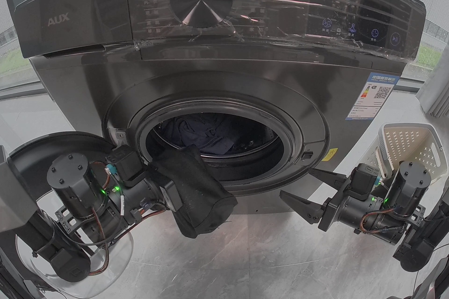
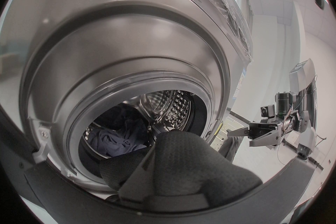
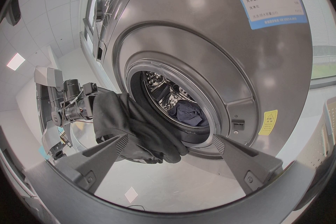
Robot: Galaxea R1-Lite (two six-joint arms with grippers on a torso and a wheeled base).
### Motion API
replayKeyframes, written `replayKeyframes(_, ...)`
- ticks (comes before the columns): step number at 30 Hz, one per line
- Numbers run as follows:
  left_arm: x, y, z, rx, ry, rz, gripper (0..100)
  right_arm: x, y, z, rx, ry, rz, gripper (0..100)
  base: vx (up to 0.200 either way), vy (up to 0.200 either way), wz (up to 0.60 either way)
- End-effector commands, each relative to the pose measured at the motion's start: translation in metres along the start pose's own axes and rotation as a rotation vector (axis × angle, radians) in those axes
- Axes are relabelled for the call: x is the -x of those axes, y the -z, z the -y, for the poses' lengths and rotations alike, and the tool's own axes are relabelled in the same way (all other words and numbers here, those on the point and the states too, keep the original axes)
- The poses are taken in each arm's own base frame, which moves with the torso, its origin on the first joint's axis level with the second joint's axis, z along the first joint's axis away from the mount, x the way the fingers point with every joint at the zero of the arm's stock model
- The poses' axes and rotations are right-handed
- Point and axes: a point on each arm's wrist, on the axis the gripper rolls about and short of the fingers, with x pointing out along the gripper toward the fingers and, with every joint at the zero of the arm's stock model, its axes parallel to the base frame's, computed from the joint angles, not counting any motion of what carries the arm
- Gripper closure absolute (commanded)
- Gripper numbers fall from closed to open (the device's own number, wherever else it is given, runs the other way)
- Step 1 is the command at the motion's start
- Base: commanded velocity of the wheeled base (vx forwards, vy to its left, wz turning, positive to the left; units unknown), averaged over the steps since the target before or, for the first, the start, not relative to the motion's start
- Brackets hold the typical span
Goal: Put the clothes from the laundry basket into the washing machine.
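Left end effector: pinching black garment, draped ahead of it over the washing machine opening rim. Right end effector: spread, empty; laundry basket behind it.

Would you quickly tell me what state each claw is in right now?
Left claw: closed on the black fabric garment.
Right claw: open, holding nothing.

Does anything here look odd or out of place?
One thing: the black garment held by the left end effector droops outside the washing machine's door opening, in front of its lower rim, rather than lying in the drum with the blue clothes. The clear film on the control panel is wrinkled too.
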Motion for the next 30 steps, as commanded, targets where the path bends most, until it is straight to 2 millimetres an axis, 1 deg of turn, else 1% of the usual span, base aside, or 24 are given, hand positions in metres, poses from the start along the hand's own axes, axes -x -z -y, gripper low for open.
replayKeyframes(1, -0.016, 0.007, -0.003, -0.045, 0.006, -0.004, 100, 0.002, -0.005, -0.003, 0.004, -0.010, 0.021, 0, 0.000, 0.000, 0.00)
replayKeyframes(5, -0.024, 0.006, -0.002, -0.043, 0.067, 0.006, 100, 0.004, -0.007, -0.003, 0.006, -0.012, 0.031, 0, 0.000, 0.000, 0.00)
replayKeyframes(6, -0.025, 0.010, -0.003, -0.038, 0.084, -0.008, 100, 0.004, -0.008, -0.003, 0.006, -0.012, 0.032, 0, 0.000, 0.000, 0.00)
replayKeyframes(8, -0.029, 0.013, -0.004, -0.035, 0.098, -0.012, 100, 0.005, -0.009, -0.004, 0.007, -0.013, 0.037, 0, 0.000, 0.000, 0.00)
replayKeyframes(11, -0.040, 0.017, -0.005, -0.014, 0.092, -0.007, 100, 0.004, -0.009, -0.004, 0.007, -0.015, 0.038, 0, 0.000, 0.000, 0.00)
replayKeyframes(12, -0.040, 0.017, -0.005, -0.014, 0.092, -0.007, 100, 0.004, -0.009, -0.004, 0.007, -0.015, 0.038, 0, 0.000, 0.000, 0.00)
replayKeyframes(13, -0.050, 0.021, -0.005, 0.007, 0.083, -0.002, 100, 0.003, -0.009, -0.005, 0.007, -0.021, 0.039, 0, 0.000, 0.000, 0.00)
replayKeyframes(15, -0.061, 0.024, -0.005, 0.019, 0.064, 0.007, 100, 0.003, -0.009, -0.006, 0.007, -0.023, 0.038, 0, 0.000, 0.000, 0.00)
replayKeyframes(17, -0.064, 0.028, -0.006, 0.021, 0.056, 0.003, 100, 0.003, -0.009, -0.006, 0.008, -0.023, 0.040, 0, 0.000, 0.000, 0.00)
replayKeyframes(18, -0.071, 0.034, -0.007, 0.025, 0.051, -0.004, 100, 0.003, -0.009, -0.005, 0.007, -0.021, 0.039, 0, 0.000, 0.000, 0.00)
replayKeyframes(20, -0.074, 0.042, -0.007, 0.030, 0.054, -0.021, 100, 0.004, -0.009, -0.005, 0.007, -0.021, 0.037, 0, 0.000, 0.000, 0.00)
replayKeyframes(21, -0.074, 0.042, -0.007, 0.030, 0.054, -0.021, 100, 0.004, -0.009, -0.005, 0.007, -0.021, 0.037, 0, 0.000, 0.000, 0.00)
replayKeyframes(23, -0.085, 0.052, -0.009, 0.039, 0.048, -0.029, 100, 0.004, -0.008, -0.006, 0.006, -0.022, 0.032, 0, 0.000, 0.000, 0.00)
replayKeyframes(25, -0.091, 0.054, -0.012, 0.044, 0.043, -0.022, 100, 0.003, -0.007, -0.006, 0.007, -0.025, 0.032, 0, 0.000, 0.000, 0.00)
replayKeyframes(26, -0.097, 0.056, -0.014, 0.045, 0.041, -0.013, 100, 0.002, -0.007, -0.007, 0.007, -0.029, 0.032, 0, 0.000, 0.000, 0.00)
replayKeyframes(28, -0.098, 0.056, -0.014, 0.046, 0.041, -0.010, 100, 0.002, -0.007, -0.007, 0.007, -0.029, 0.032, 0, 0.000, 0.000, 0.00)
replayKeyframes(29, -0.110, 0.057, -0.016, 0.056, 0.040, 0.021, 100, 0.002, -0.007, -0.009, 0.007, -0.038, 0.029, 0, 0.000, 0.000, 0.00)
replayKeyframes(30, -0.111, 0.057, -0.016, 0.055, 0.040, 0.024, 100, 0.002, -0.007, -0.009, 0.007, -0.038, 0.029, 0, 0.000, 0.000, 0.00)
